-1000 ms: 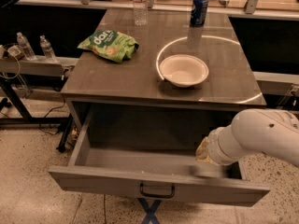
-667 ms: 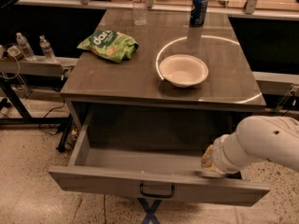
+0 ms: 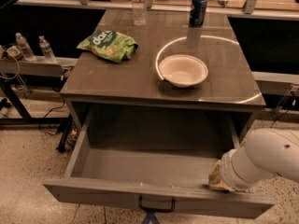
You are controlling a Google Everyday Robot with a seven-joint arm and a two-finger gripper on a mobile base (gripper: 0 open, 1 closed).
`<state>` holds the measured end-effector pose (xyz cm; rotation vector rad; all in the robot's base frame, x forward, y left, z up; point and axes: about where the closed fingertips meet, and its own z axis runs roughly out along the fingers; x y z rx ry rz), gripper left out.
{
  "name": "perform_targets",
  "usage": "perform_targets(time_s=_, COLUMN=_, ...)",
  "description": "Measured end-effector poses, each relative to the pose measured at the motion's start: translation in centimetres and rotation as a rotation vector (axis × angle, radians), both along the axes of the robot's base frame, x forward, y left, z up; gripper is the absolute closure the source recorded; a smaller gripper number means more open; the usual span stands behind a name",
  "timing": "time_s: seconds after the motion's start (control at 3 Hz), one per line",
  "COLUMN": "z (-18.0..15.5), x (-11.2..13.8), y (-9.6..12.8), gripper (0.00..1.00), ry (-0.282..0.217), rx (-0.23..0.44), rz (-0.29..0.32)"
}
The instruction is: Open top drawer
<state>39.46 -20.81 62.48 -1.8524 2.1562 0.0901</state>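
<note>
Grey wooden top drawer (image 3: 140,169) is sitting open under the counter's (image 3: 117,73) front edge; I am judging it rigid, heavy, best pulled by its centre handle (image 3: 156,204). I am seeing the gripper (image 3: 216,177) below the front-right corner; I cannot tell its state.

The top drawer (image 3: 140,166) stands pulled well out from under the tabletop (image 3: 140,78). It is a wide, deep grey wooden box (a small dark loop handle (image 3: 156,205) sits mid-front). The gripper (image 3: 216,177) is just inside its front wall, near the right end.

Bowl (image 3: 183,70), chip bag (image 3: 108,45), can (image 3: 198,9), bottle (image 3: 138,6)
</note>
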Motion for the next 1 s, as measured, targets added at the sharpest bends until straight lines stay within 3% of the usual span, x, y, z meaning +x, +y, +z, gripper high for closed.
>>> perform_targets(time_s=0.33, z=1.8, x=-3.7, y=-1.3, gripper=1.0, ry=0.016, rx=0.008, rz=-0.024)
perform_targets(time_s=0.67, z=2.2, x=-4.7, y=-1.5, gripper=1.0, ry=0.027, rx=0.009, rz=-0.021)
perform_targets(time_s=1.0, z=1.6, x=-6.6, y=-1.5, gripper=1.0, ry=0.071, rx=0.002, rz=0.001)
